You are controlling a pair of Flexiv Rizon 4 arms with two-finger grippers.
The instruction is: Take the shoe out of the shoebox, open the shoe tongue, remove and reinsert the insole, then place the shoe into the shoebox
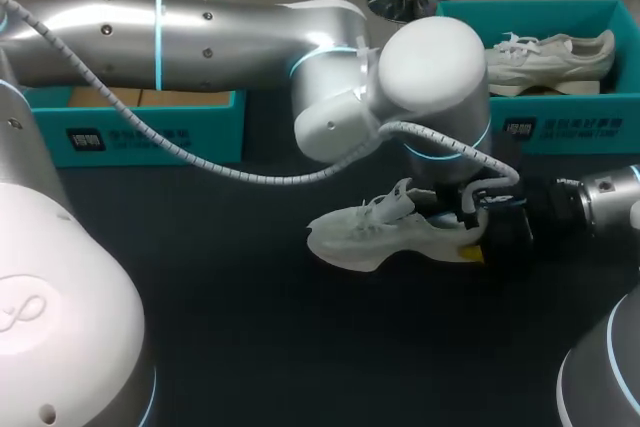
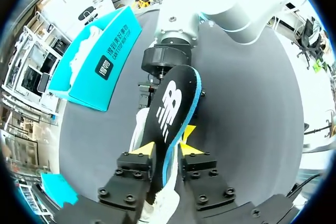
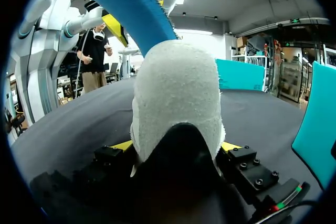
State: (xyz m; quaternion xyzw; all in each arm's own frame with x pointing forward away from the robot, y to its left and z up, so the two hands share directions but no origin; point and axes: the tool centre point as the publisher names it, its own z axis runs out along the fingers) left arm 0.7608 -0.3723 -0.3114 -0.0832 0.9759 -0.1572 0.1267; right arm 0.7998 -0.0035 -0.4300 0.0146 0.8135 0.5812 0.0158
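Clamping the heel from both sides, the right gripper (image 3: 176, 145) held the white shoe (image 1: 365, 235) low over the dark table (image 1: 250, 327). The toe pointed away from that gripper. In the right wrist view the padded heel filled the space between the fingers (image 3: 122, 145). A yellow tip pressed against each side of the heel, so the grip was clenched on the shoe. Whether the sole touched the table could not be told.

Above the shoe's opening, at the heel end, hung the left gripper (image 2: 165, 142). Its fingers (image 2: 143, 149) were closed on the insole (image 2: 176, 103), one yellow tip against each face. The insole was black on top with a blue edge and stood on edge between them. It ran on past the tips, up and out over the shoe's heel. Its far end lay just above the right gripper's wrist, outside the shoe. In the left wrist view, part of the shoe's white upper showed under and beside the left fingers.

Beyond the shoe, well apart from it, stood a teal shoebox (image 1: 560, 112) holding a second white shoe (image 1: 550, 52). Another teal box (image 1: 150, 132) stood well off past the shoe's toe end, behind the left arm (image 1: 200, 37).
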